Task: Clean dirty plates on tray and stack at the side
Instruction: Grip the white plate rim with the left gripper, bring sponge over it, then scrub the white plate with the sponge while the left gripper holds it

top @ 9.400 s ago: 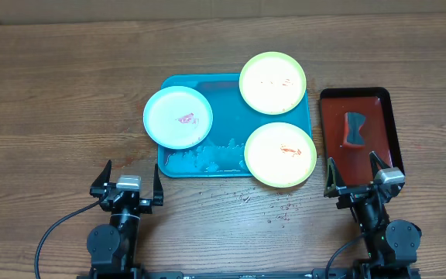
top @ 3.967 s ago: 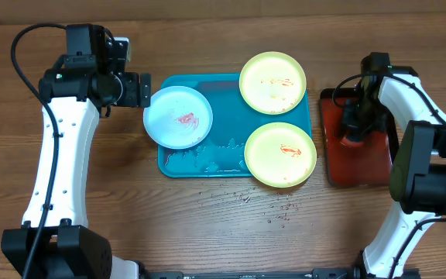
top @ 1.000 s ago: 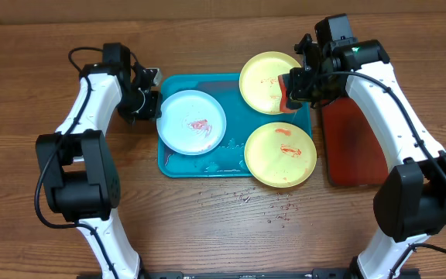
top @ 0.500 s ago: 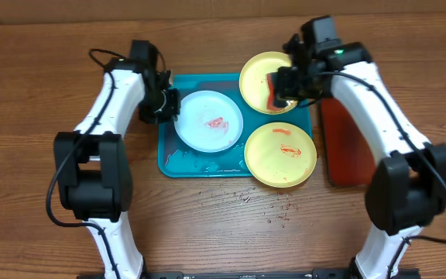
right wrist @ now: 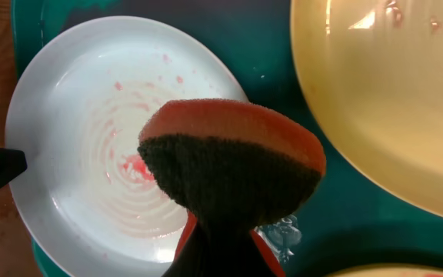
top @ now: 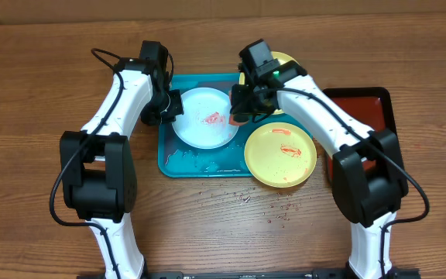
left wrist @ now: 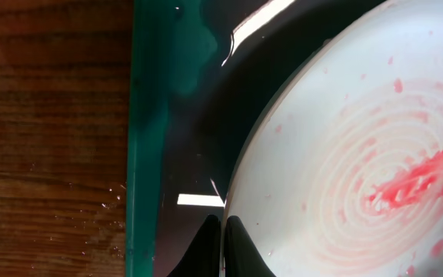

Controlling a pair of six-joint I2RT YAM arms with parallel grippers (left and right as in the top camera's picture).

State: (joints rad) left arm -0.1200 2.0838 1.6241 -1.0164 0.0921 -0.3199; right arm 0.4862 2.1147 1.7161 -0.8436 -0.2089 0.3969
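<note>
turquoise tray on our wooden surface holds the pale plate, red-smeared, at its middle, with one yellow-green plate overhanging its near right corner. our left pincer sits closed on the pale rim; our right pincer grips an orange sponge above that plate.

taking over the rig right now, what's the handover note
left pincer: shut on the white plate's left rim.
right pincer: shut on the sponge, held over that plate's right side.
plates: white plate mid-tray; back yellow plate at its far right corner, front yellow plate over its near right rim.
done: none clean, all show red smears; none stacked.
left: scrub all three, stack beside the tray.
</note>
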